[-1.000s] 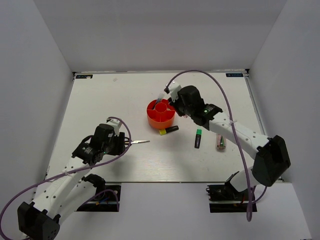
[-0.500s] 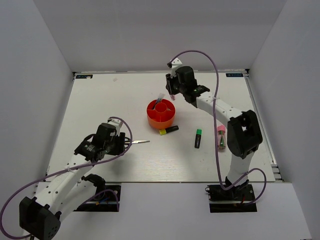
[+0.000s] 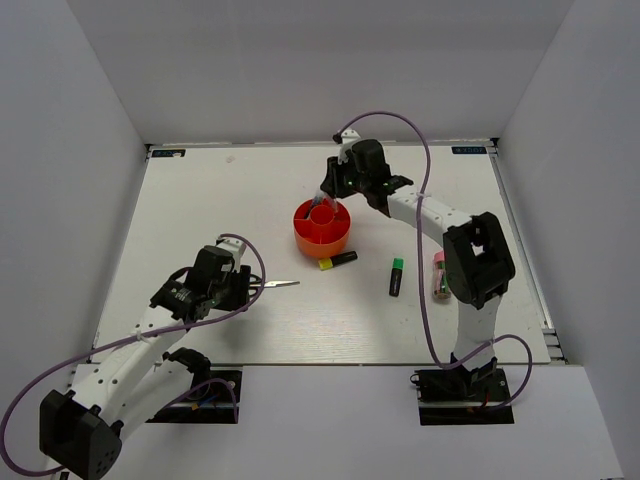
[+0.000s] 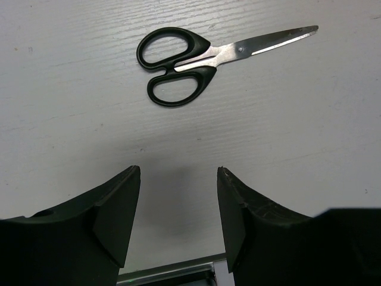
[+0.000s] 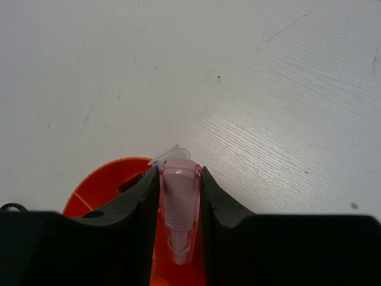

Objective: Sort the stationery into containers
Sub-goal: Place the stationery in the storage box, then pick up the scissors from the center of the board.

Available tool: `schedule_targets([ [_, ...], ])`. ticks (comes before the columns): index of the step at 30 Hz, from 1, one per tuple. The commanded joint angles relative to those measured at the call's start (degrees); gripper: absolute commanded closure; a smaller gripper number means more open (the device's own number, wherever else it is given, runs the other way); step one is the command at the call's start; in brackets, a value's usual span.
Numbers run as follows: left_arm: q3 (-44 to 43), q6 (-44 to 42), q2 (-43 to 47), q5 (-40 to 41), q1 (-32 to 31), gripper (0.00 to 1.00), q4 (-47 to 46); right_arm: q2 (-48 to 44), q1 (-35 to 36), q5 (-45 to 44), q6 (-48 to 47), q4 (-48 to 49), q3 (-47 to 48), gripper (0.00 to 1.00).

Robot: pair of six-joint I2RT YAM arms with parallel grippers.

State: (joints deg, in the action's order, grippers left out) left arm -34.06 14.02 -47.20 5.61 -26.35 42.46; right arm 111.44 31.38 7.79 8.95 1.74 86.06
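Note:
The red-orange round organizer (image 3: 322, 232) stands mid-table; it also shows in the right wrist view (image 5: 107, 187). My right gripper (image 3: 324, 196) hangs over its far rim, shut on the pink-capped clear tube (image 5: 178, 208), whose lower end points into the organizer. Black-handled scissors (image 3: 275, 285) lie flat on the table, blades pointing right, and also show in the left wrist view (image 4: 196, 62). My left gripper (image 3: 243, 287) is open and empty just left of the scissors' handles. A black marker with a yellow cap (image 3: 337, 260), one with a green cap (image 3: 396, 277) and the pink and pale green highlighters (image 3: 440, 277) lie right of the organizer.
White walls close the table on three sides. The right arm's purple cable (image 3: 425, 180) loops above the table's back right.
My right gripper has moved left and farther back, from beside the organizer's far right to over its far rim, with the tube in it. The left arm has hardly moved.

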Motion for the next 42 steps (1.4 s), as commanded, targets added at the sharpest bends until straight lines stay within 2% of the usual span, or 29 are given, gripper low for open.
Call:
schedule_targets([
  [1, 0.2, -0.3, 0.4, 0.9, 0.2, 0.35, 0.1, 1.1, -0.7, 1.5, 1.2, 4.2, -0.5, 1.00],
  [4, 0.2, -0.3, 0.3, 0.9, 0.2, 0.35, 0.3, 0.6, -1.1, 2.0, 1.0, 4.8, -1.8, 1.00],
  [5, 0.2, -0.2, 0.2, 1.0, 0.2, 0.35, 0.3, 0.7, -1.2, 2.5, 0.9, 4.9, -2.1, 0.86],
  [6, 0.2, -0.2, 0.1, 1.0, 0.2, 0.35, 0.3, 0.5, -1.3, 3.0, 0.5, 4.9, -2.5, 0.77],
  [8, 0.2, -0.3, 0.0, 0.8, 0.2, 0.35, 0.2, -0.3, -1.4, 3.8, -0.2, 4.9, -3.4, 0.67],
  [9, 0.2, -0.2, 0.0, 0.7, 0.2, 0.35, 0.0, -0.5, -1.6, 4.0, -0.3, 5.1, -3.8, 0.57],
  [14, 0.1, -0.1, -1.1, 0.2, 0.2, 0.35, -0.3, -3.2, -1.8, 4.8, -1.0, 5.0, -5.1, 0.39],
  [17, -0.2, 0.5, -2.4, 0.2, 0.3, 0.35, -0.7, -4.8, -2.0, 4.3, -1.1, 4.3, -5.4, 0.39],
  [19, -0.5, 1.6, -3.1, -0.2, 0.2, 0.39, -1.8, -5.9, -2.1, 3.6, -1.3, 2.5, -5.3, 0.52],
  [20, -0.6, 3.1, -4.0, 0.1, 0.2, 0.60, -2.1, -7.1, -2.0, 3.0, -1.5, 1.4, -5.0, 0.65],
  [21, -1.9, 4.1, -5.3, 0.5, 0.4, 0.72, -1.7, -8.5, -2.1, 0.4, -2.6, -1.6, -4.6, 1.00],
  [23, -4.0, 8.3, -8.9, 1.9, 0.4, 0.85, -0.7, -11.9, -2.0, -3.4, -6.0, -5.4, -3.8, 1.00],
  [25, -6.5, 13.7, -11.9, 6.2, 0.6, 0.87, 2.4, -15.2, -2.2, -4.0, -6.9, -10.0, -4.8, 1.00],
  [26, -8.0, 18.2, -13.7, 6.8, 1.1, 0.82, 3.2, -17.6, -2.7, -4.1, -8.5, -10.6, -6.6, 0.98],
  [27, -8.9, 19.8, -15.2, 7.4, 1.5, 0.74, 3.3, -20.0, -2.8, -3.6, -8.5, -12.3, -7.7, 0.54],
  [28, -10.7, 20.9, -16.1, 8.2, 2.3, 0.66, 3.3, -21.2, -2.9, -2.8, -10.4, -13.5, -11.5, 0.49],
  [30, -13.4, 23.7, -19.9, 8.2, 3.6, 0.54, 3.0, -27.0, -3.5, 1.6, -13.8, -15.7, -16.5, 0.49],
  [31, -14.5, 23.7, -20.9, 8.0, 5.1, 0.49, 2.4, -28.8, -3.6, 3.2, -14.7, -15.7, -20.8, 0.57],
  [33, -17.5, 20.0, -26.0, 6.5, 6.9, 0.47, 1.3, -35.7, -4.0, 4.9, -15.5, -14.6, -26.8, 0.64],
  [35, -22.2, 17.7, -30.6, 2.2, 9.3, 0.47, 1.8, -40.5, -4.3, 6.6, -16.1, -14.3, -32.7, 0.64],
  [37, -26.2, 15.3, -36.6, 0.3, 11.4, 0.52, 3.5, -44.2, -4.7, 6.9, -16.0, -14.6, -34.4, 0.64],
  [42, -27.8, 13.1, -42.5, -2.3, 13.7, 0.66, 3.2, -49.3, -5.3, 7.6, -14.8, -17.1, -38.2, 0.64],
])
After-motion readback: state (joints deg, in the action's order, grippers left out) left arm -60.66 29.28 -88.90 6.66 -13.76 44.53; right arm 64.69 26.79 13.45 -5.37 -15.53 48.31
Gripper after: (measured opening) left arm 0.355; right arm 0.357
